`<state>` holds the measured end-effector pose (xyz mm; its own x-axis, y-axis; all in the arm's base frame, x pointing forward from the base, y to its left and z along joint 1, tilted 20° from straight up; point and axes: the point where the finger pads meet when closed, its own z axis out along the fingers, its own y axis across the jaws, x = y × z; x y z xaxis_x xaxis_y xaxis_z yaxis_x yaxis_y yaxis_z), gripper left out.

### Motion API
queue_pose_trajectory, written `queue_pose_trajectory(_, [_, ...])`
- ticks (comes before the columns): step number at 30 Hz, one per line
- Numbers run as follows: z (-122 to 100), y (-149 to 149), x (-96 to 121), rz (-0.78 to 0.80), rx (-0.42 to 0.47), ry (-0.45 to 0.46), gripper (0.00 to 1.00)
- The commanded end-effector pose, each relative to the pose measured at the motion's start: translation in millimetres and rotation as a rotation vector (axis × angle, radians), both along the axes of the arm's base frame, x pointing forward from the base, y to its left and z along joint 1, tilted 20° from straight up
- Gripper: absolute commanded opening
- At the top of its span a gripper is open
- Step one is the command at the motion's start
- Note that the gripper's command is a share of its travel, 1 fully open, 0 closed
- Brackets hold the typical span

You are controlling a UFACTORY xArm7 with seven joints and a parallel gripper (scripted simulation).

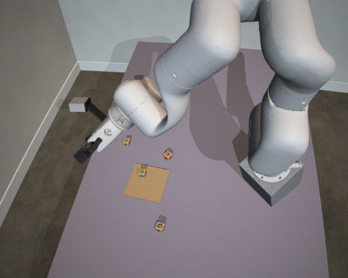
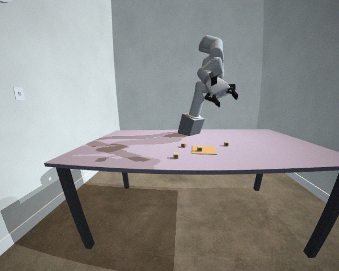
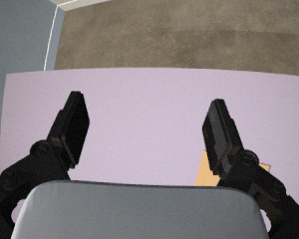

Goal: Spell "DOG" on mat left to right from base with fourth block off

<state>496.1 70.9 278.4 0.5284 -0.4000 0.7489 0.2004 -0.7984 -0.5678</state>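
Note:
The tan mat (image 1: 147,191) (image 2: 209,150) (image 3: 203,173) lies flat. The D block (image 1: 141,172) (image 2: 199,149) sits on it, near its upper-left corner in the top view, green D up. The O block (image 1: 126,141) (image 2: 175,156) is off the mat, above it in the top view, with a green O up. The U block (image 1: 167,155) (image 2: 183,145), red U up, is off the mat's upper-right corner. The G block (image 1: 159,226) (image 2: 226,144), dark G up, is off below the mat. My gripper (image 1: 81,155) (image 2: 227,101) (image 3: 147,110) is open and empty, high above the table.
The purple table (image 1: 216,227) (image 2: 266,154) (image 3: 145,100) carries the mat and blocks. The grey base block (image 1: 259,182) (image 2: 190,125) stands right of the mat in the top view. In that view the gripper appears past the table's left edge. No block shows in the wrist view.

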Motion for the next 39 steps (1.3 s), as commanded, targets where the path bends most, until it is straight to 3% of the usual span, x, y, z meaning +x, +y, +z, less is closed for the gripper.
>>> queue_pose_trajectory(1, [2, 0, 1, 0.0, 0.0, -0.004, 1.0])
queue_pose_trajectory(4, [2, 0, 1, 0.0, 0.0, -0.004, 1.0])
queue_pose_trajectory(6, [-1, 34, -10, -0.004, -0.009, -0.032, 1.0])
queue_pose_trajectory(21, [-1, 34, -10, -0.004, -0.009, -0.032, 1.0])
queue_pose_trajectory(23, [-9, 63, -25, -0.011, -0.025, -0.05, 1.0])
queue_pose_trajectory(38, [-9, 63, -25, -0.011, -0.025, -0.05, 1.0])
queue_pose_trajectory(39, [-15, 77, -33, -0.016, -0.037, -0.055, 1.0])
